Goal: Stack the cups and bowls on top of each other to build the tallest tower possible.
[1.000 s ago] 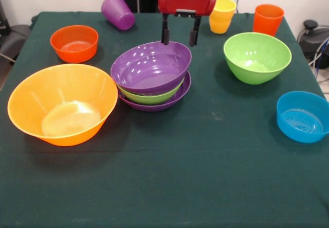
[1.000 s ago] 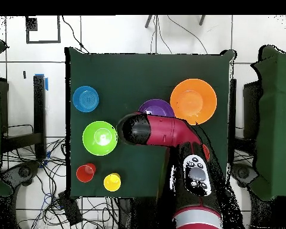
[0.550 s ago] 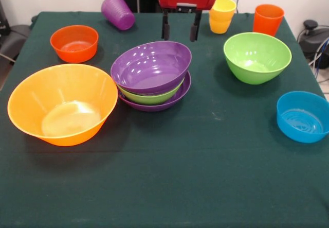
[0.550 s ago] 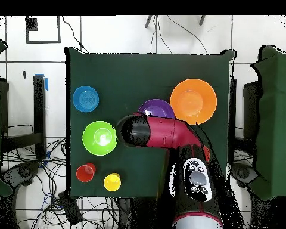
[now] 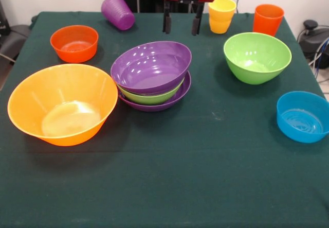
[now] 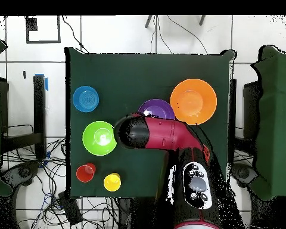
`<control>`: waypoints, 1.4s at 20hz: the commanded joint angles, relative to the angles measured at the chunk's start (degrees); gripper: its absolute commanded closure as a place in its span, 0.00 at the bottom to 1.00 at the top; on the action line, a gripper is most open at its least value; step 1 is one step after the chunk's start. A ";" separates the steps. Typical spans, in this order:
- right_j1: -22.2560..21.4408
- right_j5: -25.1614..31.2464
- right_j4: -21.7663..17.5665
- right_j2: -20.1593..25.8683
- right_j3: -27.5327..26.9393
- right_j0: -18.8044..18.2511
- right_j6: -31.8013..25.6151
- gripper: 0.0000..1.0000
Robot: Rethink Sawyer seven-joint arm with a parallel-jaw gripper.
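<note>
The tower (image 5: 151, 73) is three nested bowls: a purple one tilted on a green one, on a wide purple one. My gripper (image 5: 181, 31) hangs open and empty above the table behind it. Loose bowls are a very large yellow-orange one (image 5: 61, 104), a small red-orange one (image 5: 74, 42), a green one (image 5: 257, 57) and a small blue one (image 5: 303, 116). The ribbed purple cup (image 5: 117, 12) lies on its side at the back. Two stacked yellow cups (image 5: 222, 15) and an orange-red cup (image 5: 268, 19) stand upright. In the overhead view the arm (image 6: 151, 132) covers part of the tower (image 6: 157, 108) and hides the gripper.
The table has a dark green cloth (image 5: 205, 176), whose near edge holds nothing. Cables and black equipment (image 5: 313, 37) sit off the table's right edge. In the overhead view the green bowl (image 6: 99, 138) lies just beside the arm's head.
The gripper has risen a little, staying open. The bowls and cups have not moved.
</note>
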 commanded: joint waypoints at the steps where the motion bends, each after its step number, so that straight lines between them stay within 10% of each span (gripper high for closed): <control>1: 1.23 3.66 0.20 2.93 4.20 2.21 6.55 0.00; 28: 3.79 -8.24 1.54 -1.07 10.44 9.58 15.03 0.00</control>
